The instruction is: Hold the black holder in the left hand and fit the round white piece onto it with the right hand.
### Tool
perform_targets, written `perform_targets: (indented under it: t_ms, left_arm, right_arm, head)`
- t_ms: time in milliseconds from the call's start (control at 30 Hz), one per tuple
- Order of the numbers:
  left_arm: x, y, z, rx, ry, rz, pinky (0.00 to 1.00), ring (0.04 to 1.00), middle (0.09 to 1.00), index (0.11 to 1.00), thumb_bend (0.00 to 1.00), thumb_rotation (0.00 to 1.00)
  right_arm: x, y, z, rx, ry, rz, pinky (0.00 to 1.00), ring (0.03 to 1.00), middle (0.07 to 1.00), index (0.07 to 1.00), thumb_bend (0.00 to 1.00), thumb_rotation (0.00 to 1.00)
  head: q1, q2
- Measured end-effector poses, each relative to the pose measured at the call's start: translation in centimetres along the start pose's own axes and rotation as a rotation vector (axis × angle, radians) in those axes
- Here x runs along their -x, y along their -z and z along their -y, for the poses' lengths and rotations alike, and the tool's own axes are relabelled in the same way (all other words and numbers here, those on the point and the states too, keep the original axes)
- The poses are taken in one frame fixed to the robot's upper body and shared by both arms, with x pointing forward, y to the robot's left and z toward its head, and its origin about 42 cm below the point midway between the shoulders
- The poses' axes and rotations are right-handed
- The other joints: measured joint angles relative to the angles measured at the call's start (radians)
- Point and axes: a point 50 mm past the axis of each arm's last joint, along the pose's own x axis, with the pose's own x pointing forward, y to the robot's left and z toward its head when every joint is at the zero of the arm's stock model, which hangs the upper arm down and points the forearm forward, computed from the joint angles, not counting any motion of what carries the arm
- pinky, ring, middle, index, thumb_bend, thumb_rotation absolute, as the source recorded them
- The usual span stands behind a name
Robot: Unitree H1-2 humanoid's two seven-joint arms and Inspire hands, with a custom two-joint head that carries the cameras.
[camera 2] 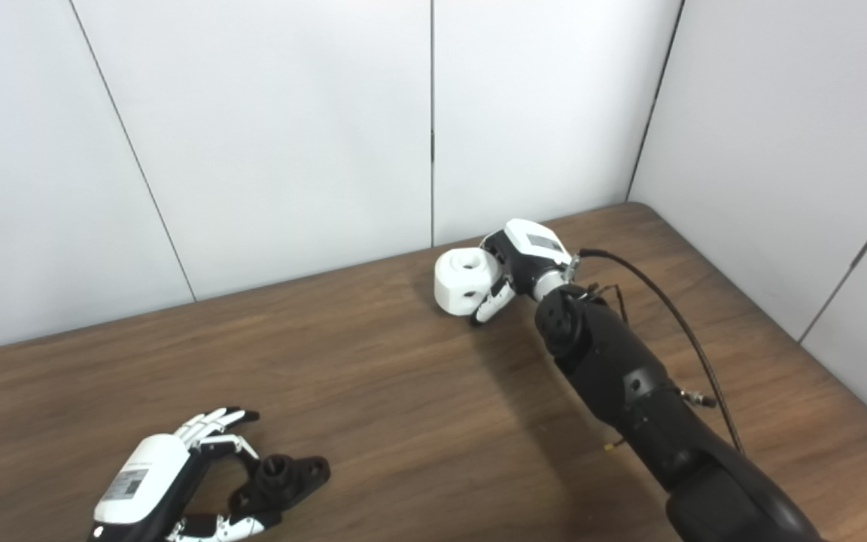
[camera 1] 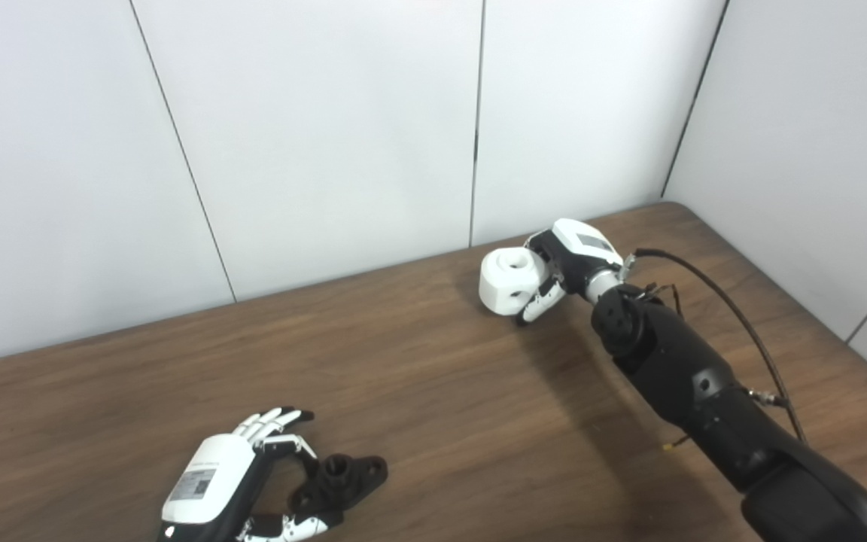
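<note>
Two hands apart, left hand (camera 1: 253, 474) seemingly cupping black holder (camera 1: 339, 482), right hand (camera 1: 565, 267) clasping round white piece (camera 1: 510, 280).

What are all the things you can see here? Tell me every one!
White piece: one, white, round with a hole on top, at the far side of the table near the wall, with the right hand's fingers around it.
Holder: one, black, near the front left of the table, between the left hand's fingers and thumb.
Table: one, brown wood, under everything.
Wall panels: white, behind the table and along its right side.
Cable: one, black, looping along the right arm.
Left hand: one, white and black, bottom left.
Right hand: one, white and black, on a black arm.
</note>
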Motion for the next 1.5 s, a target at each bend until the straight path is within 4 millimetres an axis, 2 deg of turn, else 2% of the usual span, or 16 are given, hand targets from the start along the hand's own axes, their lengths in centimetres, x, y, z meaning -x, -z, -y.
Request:
perform_targets:
  t_ms: [400, 533, 667, 800, 1067, 1500]
  left_arm:
    - [0.0, -0.1, 0.1, 0.003, 0.001, 0.006, 0.93, 0.913, 0.87, 0.486, 0.52, 0.05]
    - [0.0, -0.1, 0.1, 0.004, 0.001, 0.007, 0.94, 0.919, 0.873, 0.486, 0.52, 0.05]
    - [0.0, -0.2, 0.1, 0.005, 0.0, 0.006, 0.94, 0.926, 0.877, 0.486, 0.52, 0.05]
    - [-0.1, -0.3, 0.2, 0.008, -0.001, 0.006, 0.94, 0.925, 0.876, 0.486, 0.52, 0.05]
    - [-0.3, -0.4, 0.4, 0.01, 0.002, 0.007, 0.95, 0.922, 0.876, 0.486, 0.52, 0.05]
    - [-0.5, -0.4, 0.5, 0.015, 0.001, 0.004, 0.97, 0.945, 0.892, 0.487, 0.52, 0.06]
  right_arm:
    - [0.6, -0.6, -0.2, -0.011, 0.004, 0.027, 0.68, 0.744, 0.733, 0.482, 0.52, 0.13]
    - [1.4, -1.8, -0.8, -0.037, -0.022, 0.068, 0.67, 0.747, 0.737, 0.482, 0.52, 0.13]
    - [2.0, -3.5, -1.1, -0.074, -0.054, 0.119, 0.71, 0.771, 0.758, 0.483, 0.52, 0.13]
    - [2.6, -4.9, 0.6, -0.078, -0.037, 0.161, 0.67, 0.755, 0.755, 0.483, 0.52, 0.13]
    - [3.8, -6.2, 4.5, -0.072, 0.014, 0.229, 0.68, 0.763, 0.744, 0.481, 0.52, 0.13]
    - [6.9, -10.0, 6.3, -0.074, -0.031, 0.408, 0.65, 0.746, 0.747, 0.481, 0.52, 0.13]
  head:
    - [0.026, 0.015]
    - [0.026, 0.018]
    - [0.025, 0.02]
    - [0.031, 0.021]
    - [0.086, 0.041]
    - [0.184, 0.078]
